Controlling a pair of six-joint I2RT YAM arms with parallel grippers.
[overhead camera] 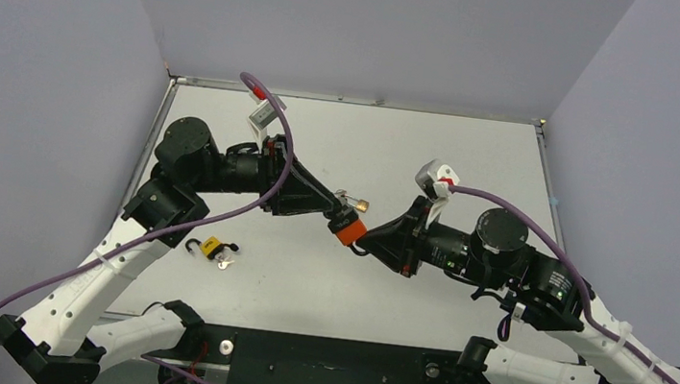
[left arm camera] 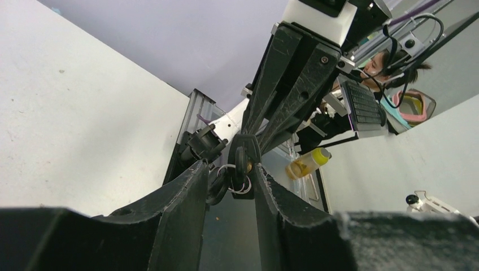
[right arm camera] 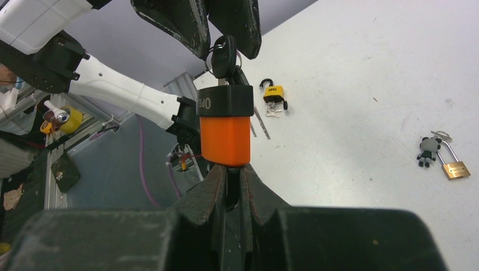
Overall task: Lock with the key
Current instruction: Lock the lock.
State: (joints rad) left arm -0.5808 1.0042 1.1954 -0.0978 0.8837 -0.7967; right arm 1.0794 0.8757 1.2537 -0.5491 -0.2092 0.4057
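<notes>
The key [right arm camera: 226, 55], a small bunch with black heads on a ring, is between the left claw's open fingers, with one blade meeting the black top of an orange padlock [right arm camera: 225, 132]. The right claw [right arm camera: 229, 172] grips that padlock from its orange end, holding it above the surface [overhead camera: 474, 169]. A yellow padlock [overhead camera: 210, 247] lies open near the left arm, and a brass padlock [right arm camera: 454, 169] lies well apart from it.

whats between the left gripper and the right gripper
The orange padlock, with the key in its black end; the right wrist view shows it best.
</notes>
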